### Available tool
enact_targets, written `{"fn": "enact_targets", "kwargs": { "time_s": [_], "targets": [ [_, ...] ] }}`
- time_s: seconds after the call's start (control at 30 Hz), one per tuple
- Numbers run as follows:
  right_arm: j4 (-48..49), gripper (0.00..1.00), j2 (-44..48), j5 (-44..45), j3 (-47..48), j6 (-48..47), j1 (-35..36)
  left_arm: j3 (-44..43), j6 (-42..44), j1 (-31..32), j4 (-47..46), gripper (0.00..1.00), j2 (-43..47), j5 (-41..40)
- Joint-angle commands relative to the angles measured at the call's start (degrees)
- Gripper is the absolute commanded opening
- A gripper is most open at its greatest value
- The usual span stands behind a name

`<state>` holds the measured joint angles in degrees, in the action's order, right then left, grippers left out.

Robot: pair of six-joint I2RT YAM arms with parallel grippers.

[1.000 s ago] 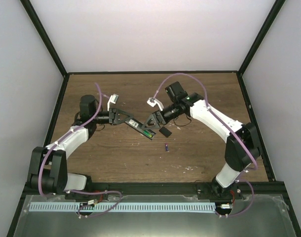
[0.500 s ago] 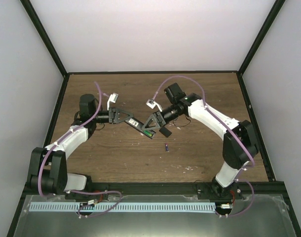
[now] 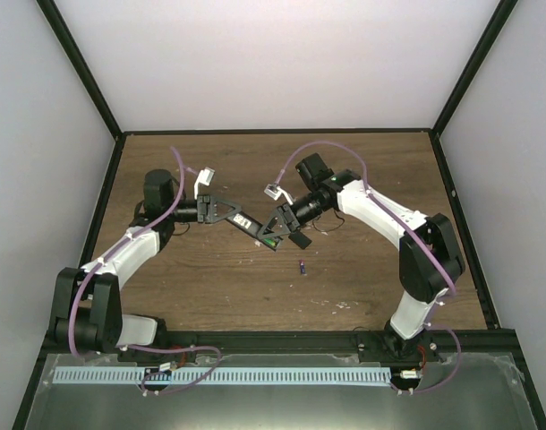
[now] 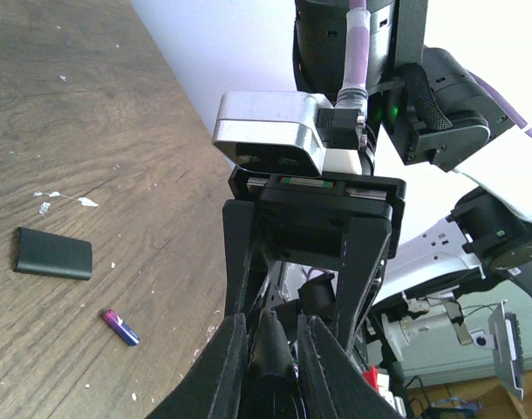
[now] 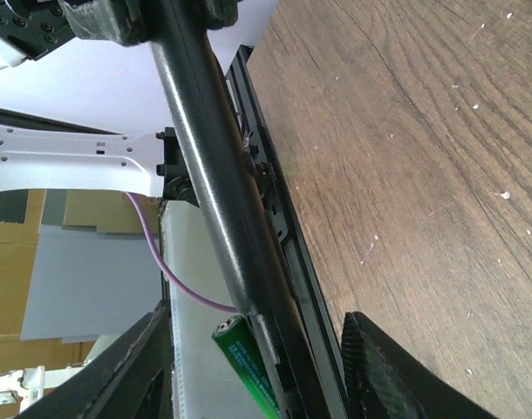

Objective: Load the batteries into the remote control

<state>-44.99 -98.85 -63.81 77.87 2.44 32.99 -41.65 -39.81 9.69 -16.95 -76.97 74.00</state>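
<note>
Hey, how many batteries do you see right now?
2. A slim green cylindrical battery lies against the slim black remote control, inside the right pincer; a slim purple cylindrical battery lies on the brown wooden table. No others visible.

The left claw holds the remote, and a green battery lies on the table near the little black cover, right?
Not quite: the battery lying on the table is purple, not green, as the left wrist view shows. It does lie near the little black cover, and the left claw does hold the remote.
</note>
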Motion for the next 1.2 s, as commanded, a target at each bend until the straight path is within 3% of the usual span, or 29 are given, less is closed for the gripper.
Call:
{"fn": "enact_targets", "kwargs": {
  "time_s": [0.0,0.9,1.17],
  "targets": [
    [-0.5,0.45,-0.3,-1.4,1.5,0.2,0.1,-1.6,2.3,0.2,0.7,0.0,1.5,0.1],
    [-0.1,0.34,-2.0,-2.2,1.2,0.1,0.1,-2.8,6.6,0.3,5.1,0.0,2.4,-1.3],
    [0.4,0.31,-1.7,-2.5,-0.2,-0.5,0.1,-1.8,2.4,0.3,-0.1,0.0,2.3,-1.0]
  ]
}}
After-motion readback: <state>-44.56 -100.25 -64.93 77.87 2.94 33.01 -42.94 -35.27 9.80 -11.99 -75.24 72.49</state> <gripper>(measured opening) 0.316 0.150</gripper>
